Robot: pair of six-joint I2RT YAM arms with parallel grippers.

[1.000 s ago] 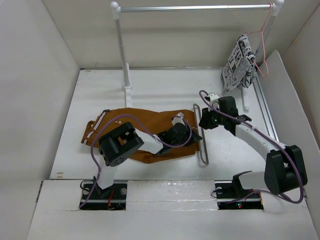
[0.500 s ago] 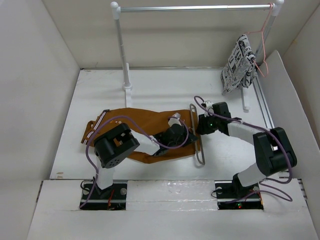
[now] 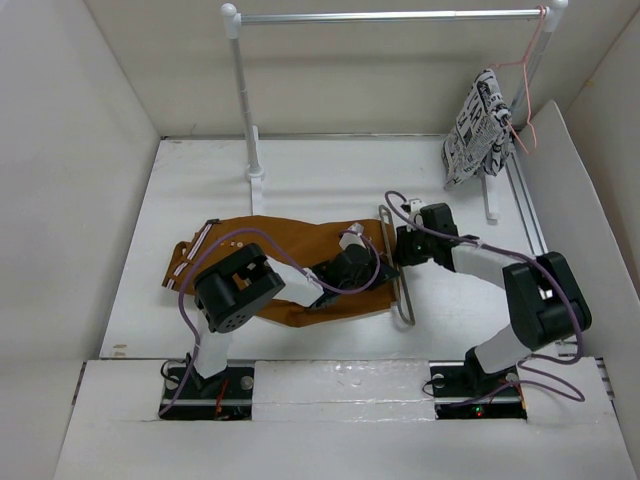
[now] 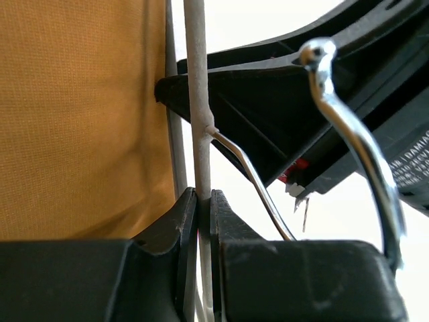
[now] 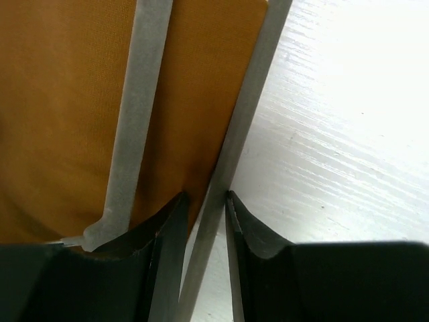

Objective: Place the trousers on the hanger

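The rust-brown trousers lie flat on the white table, with the striped waistband at the left. The grey wire hanger lies along their right edge. My left gripper is over the trousers' right end. In the left wrist view it is shut on the hanger's straight wire, with the hook to the right and the trousers to the left. My right gripper straddles a hanger wire. Its jaws are part open, with the wire in the gap between them. The trousers lie beneath.
A clothes rail on a white post stands at the back. A black-and-white patterned cloth hangs from a pink hanger at the back right. White walls enclose the table on three sides.
My right gripper moved down onto the hanger's upper wire. The hanger shifted slightly. My left gripper stayed on the hanger at the trousers' right end.
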